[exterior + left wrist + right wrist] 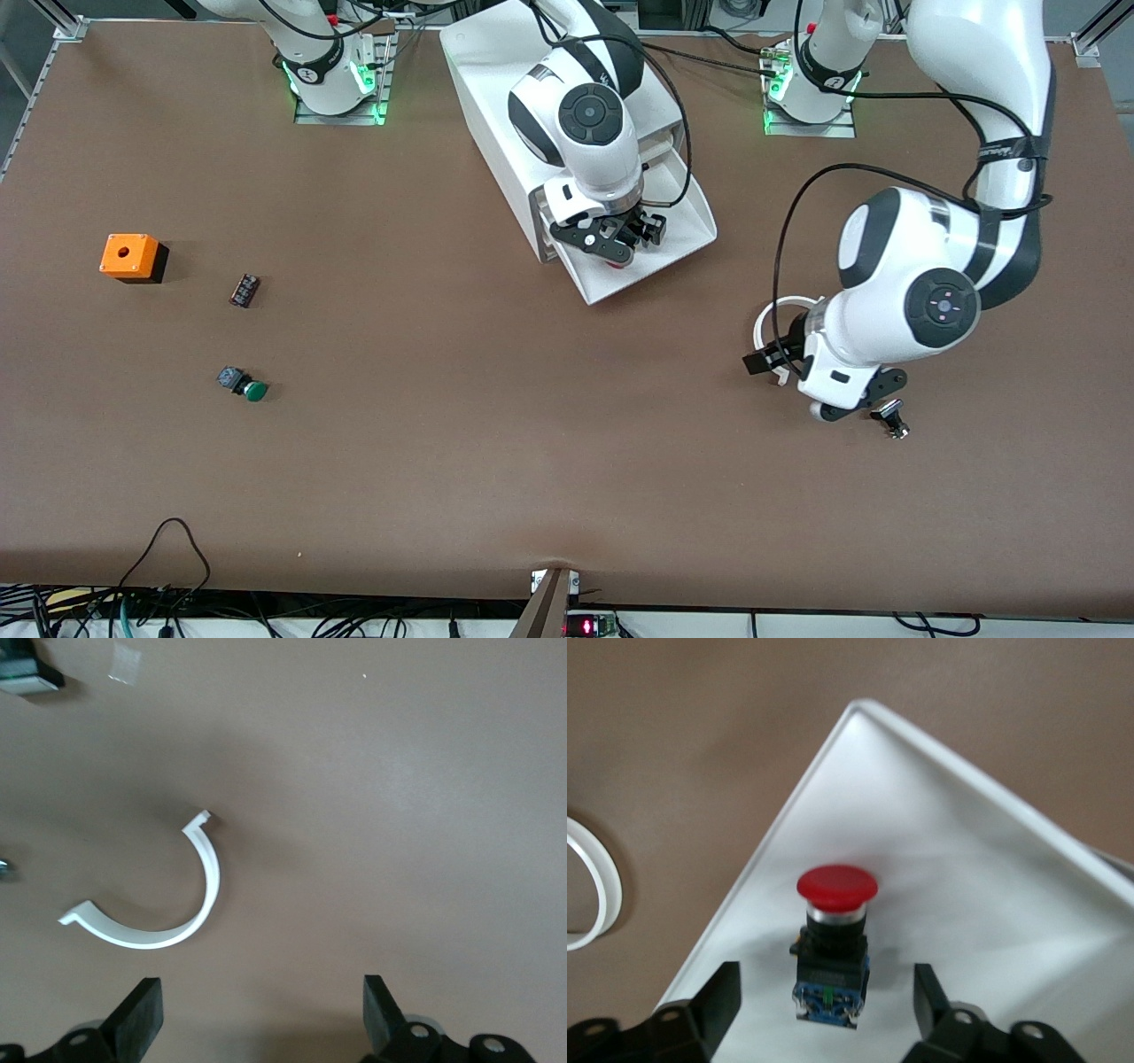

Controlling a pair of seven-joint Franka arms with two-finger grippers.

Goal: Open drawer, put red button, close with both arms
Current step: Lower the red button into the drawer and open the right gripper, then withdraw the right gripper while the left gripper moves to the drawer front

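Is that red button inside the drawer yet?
Yes. The red button lies on the floor of the open drawer, and the right gripper is open around it.

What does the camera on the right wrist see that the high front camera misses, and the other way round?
Only the right wrist view shows the whole red button lying in the drawer, between the open right gripper. Only the front view shows the cabinet, the left gripper over the table, the orange box and the green button. Both show the open drawer and the white ring.
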